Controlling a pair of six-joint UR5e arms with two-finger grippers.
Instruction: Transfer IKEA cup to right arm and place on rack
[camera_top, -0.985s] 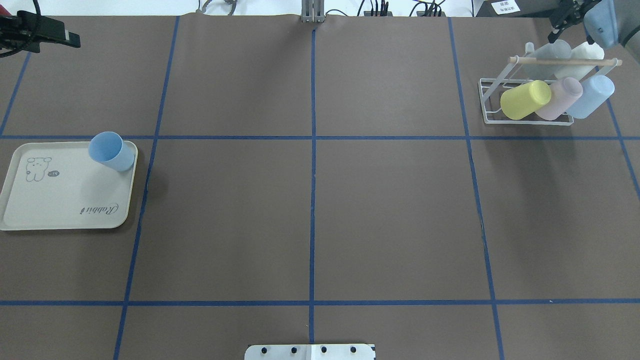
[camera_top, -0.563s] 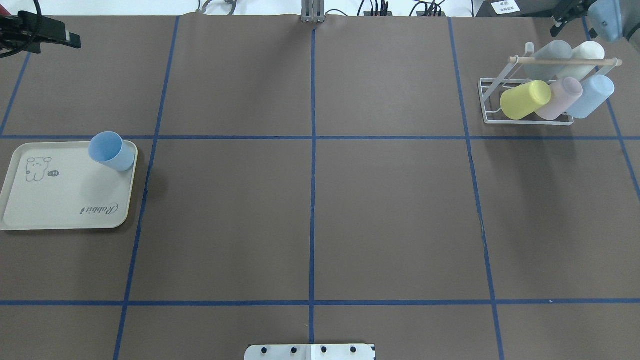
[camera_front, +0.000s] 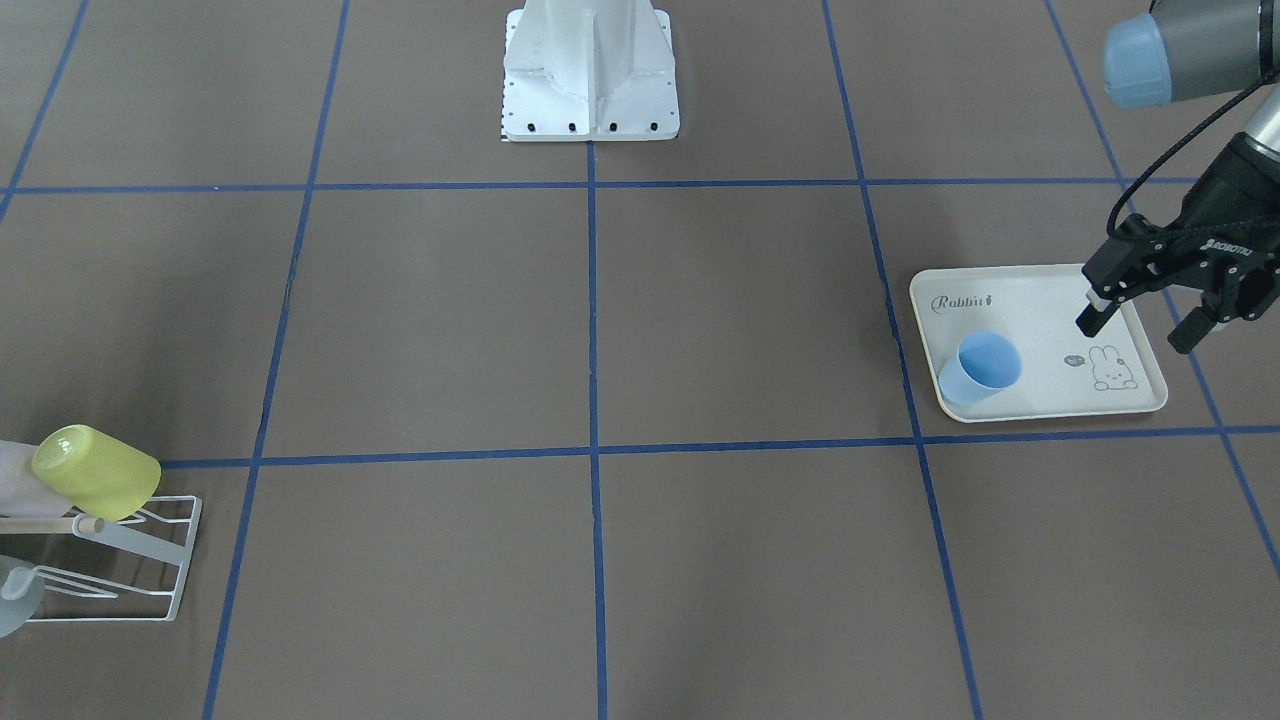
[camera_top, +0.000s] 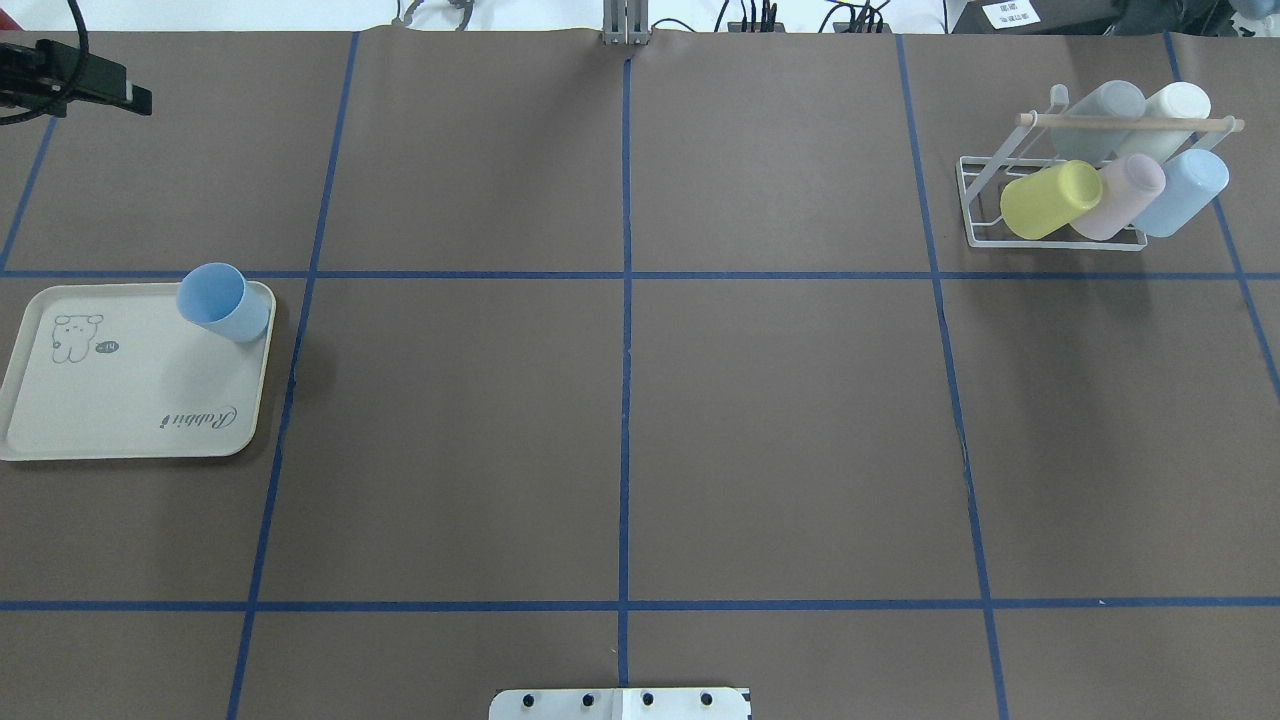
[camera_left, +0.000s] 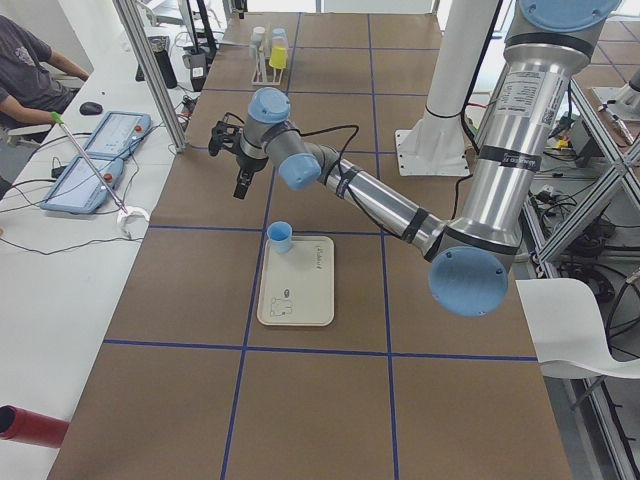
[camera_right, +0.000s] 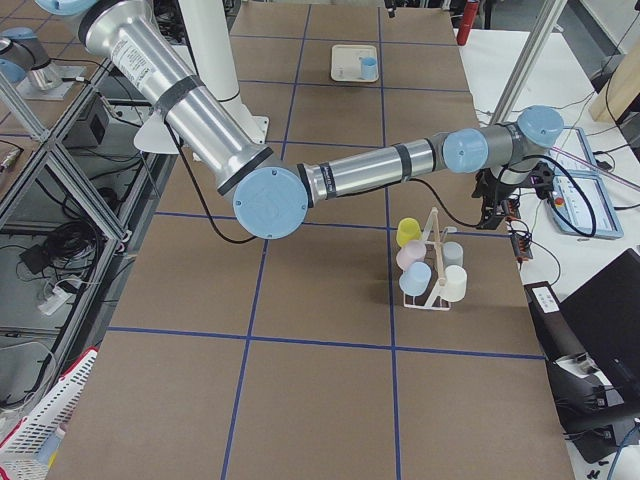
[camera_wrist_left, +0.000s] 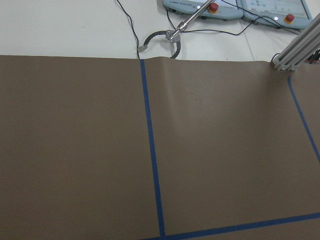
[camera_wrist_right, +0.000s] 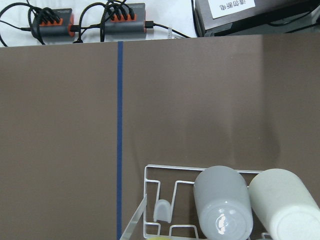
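The blue IKEA cup (camera_top: 222, 302) stands upright, mouth up, on a corner of the cream rabbit tray (camera_top: 120, 390); the front view shows the cup (camera_front: 980, 368) too. My left gripper (camera_front: 1140, 328) hangs open and empty off the tray, past its edge near the cup. In the overhead view the left gripper (camera_top: 130, 95) shows only at the top left edge. The white wire rack (camera_top: 966, 200) with its wooden dowel stands far right, carrying several upturned cups. My right gripper (camera_right: 497, 205) is just beyond the rack; it is open.
On the rack sit yellow (camera_top: 1050, 198), pink (camera_top: 1125, 195), light blue (camera_top: 1185, 190), grey (camera_wrist_right: 222, 202) and white (camera_wrist_right: 285, 205) cups. The robot's white base (camera_front: 590, 70) stands at mid table. A person sits at a side desk (camera_left: 30, 70) with pendants.
The right arm has drawn back out of the overhead view at the top right. The left gripper has shifted slightly left. The blue cup has not moved.
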